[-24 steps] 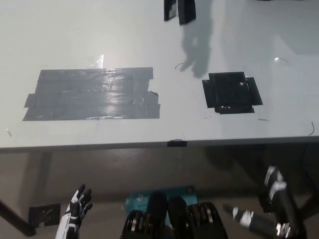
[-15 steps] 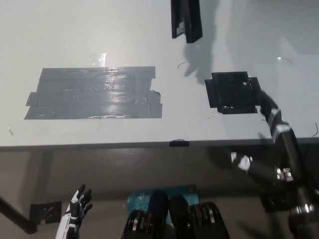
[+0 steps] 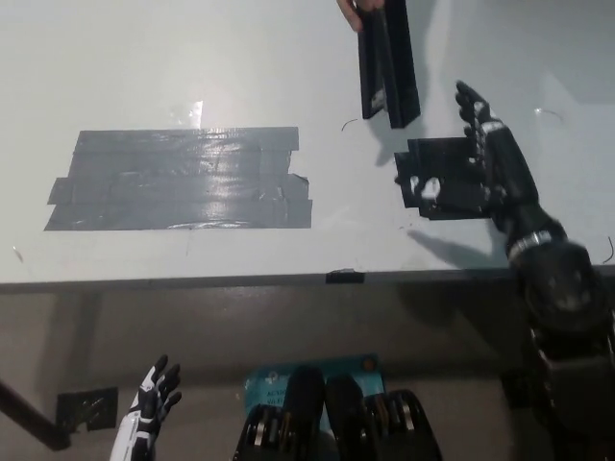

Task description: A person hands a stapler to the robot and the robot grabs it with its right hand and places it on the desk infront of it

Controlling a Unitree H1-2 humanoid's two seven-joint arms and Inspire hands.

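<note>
Right hand (image 3: 485, 168) has risen from below the desk edge to above the desk (image 3: 192, 67) within under a second, fingers spread and holding nothing, while the stapler (image 3: 387, 67) has come further in from the top edge, held at its far end by a person's hand (image 3: 352, 10). Handover is judged imminent but not begun: the stapler hangs just beside the fingertips, towards the robot's left, apart from them, above the black tape square (image 3: 444, 178). Left hand (image 3: 152, 403) rests low at lower left, fingers apart.
</note>
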